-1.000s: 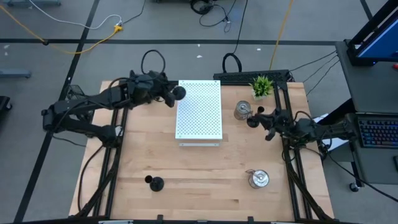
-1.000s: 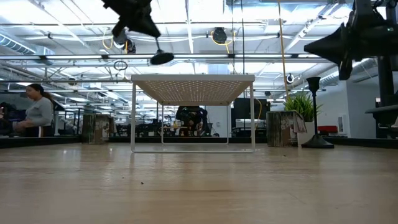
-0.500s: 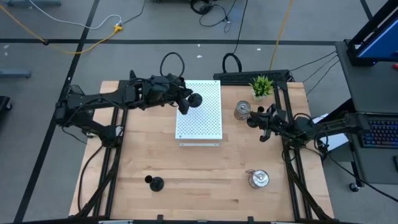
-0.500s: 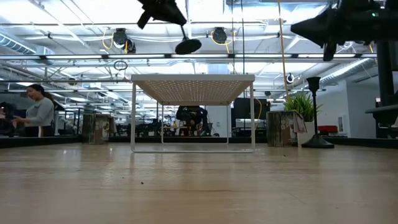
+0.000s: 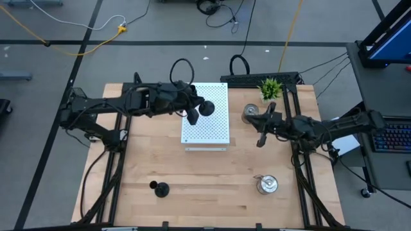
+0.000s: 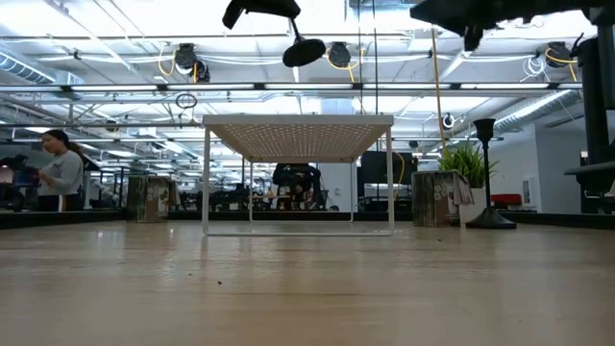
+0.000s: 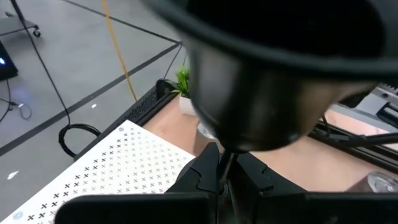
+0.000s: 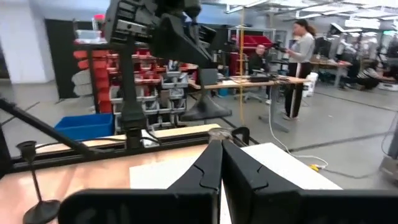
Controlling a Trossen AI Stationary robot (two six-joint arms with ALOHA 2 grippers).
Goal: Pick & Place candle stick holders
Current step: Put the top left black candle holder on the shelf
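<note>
Fingers of the left end effector [image 5: 192, 113] are pinched tight on the thin stem of a black candle stick holder [image 5: 205, 108], carrying it tipped over so that its round base faces outward; the left wrist view fills with that dark base [image 7: 280, 68], and the low view shows it hanging well clear above the white perforated shelf [image 6: 298, 127]. Holding it by the stem looks sensible, since the stem is the only narrow part the fingers can close around, and the height presumably keeps the base from catching the shelf edge. From above, the holder sits over the upper right part of the shelf [image 5: 215, 131], which I judge to be where it is meant to be passed to the right end effector. The right end effector [image 5: 261, 130] hangs over the table [image 5: 212, 179] between the shelf and the right frame, empty, its fingers pressed together in the right wrist view [image 8: 219, 163]; it is probably moving in to take the holder from the left one. Just beside it stand a silver holder [image 5: 249, 114] and a slim black holder [image 5: 268, 113], in front of the small green plant [image 5: 270, 87]. Well apart, near the front edge, another black holder [image 5: 160, 188] and another silver one [image 5: 266, 185] stand on the wood, not yet moved.
</note>
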